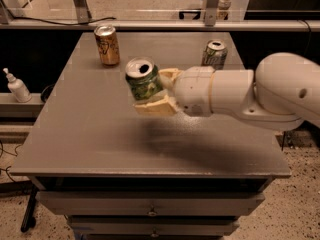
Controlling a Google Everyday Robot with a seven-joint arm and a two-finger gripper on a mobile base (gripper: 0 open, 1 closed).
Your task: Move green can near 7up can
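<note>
Camera view: gripper (152,91) clamped on the green can (144,81), held above the table

Camera view shows the white arm reaching in from the right, its cream fingers (155,107) closed around the green can, one under its lower side and one behind it (mostly hidden by the can). The can is tilted, its silver top turned up and toward the camera, and it hangs clear of the grey table (85,134), over the middle of the top, with a dark shadow (170,136) on the surface below. The 7up can (214,54) stands upright near the far right of the table, apart from the held can and partly behind the arm. A gold-brown can (107,45) stands upright at the far left. Off the table's left side, a white pump bottle (17,86) sits on a ledge
</note>
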